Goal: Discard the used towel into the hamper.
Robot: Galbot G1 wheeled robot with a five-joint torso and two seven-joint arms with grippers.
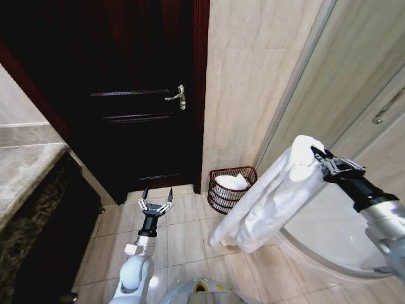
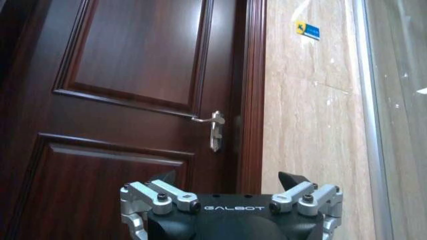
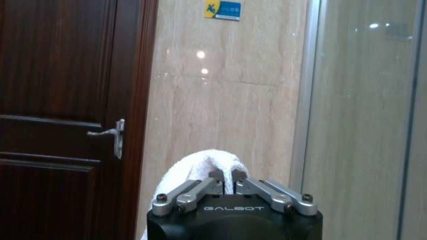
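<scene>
Right tool [image 1: 318,157]: it is held up high on the right side, and its fingers are pinched tight on the top of the towel [image 1: 269,199]. In the right wrist view the right tool [image 3: 224,181] has its fingers closed together with a bump of white cloth between them.
Towel: it is white and long. It hangs down from the right tool in folds, and its low end is seen above the floor [image 1: 183,240], just beside the hamper [image 1: 231,189].
Hamper: it is a small round dark red-brown basket set on the floor against the tan wall [image 1: 253,82], near the door frame. Something white is seen lying inside it.
Left tool [image 1: 155,204]: it is held low over the floor tiles, in front of the door [image 1: 133,95]. Its fingers are spread apart and nothing is held. In the left wrist view the left tool [image 2: 230,181] is pointed at the door.
Door: it is dark brown wood and shut, with a silver handle [image 1: 178,96].
</scene>
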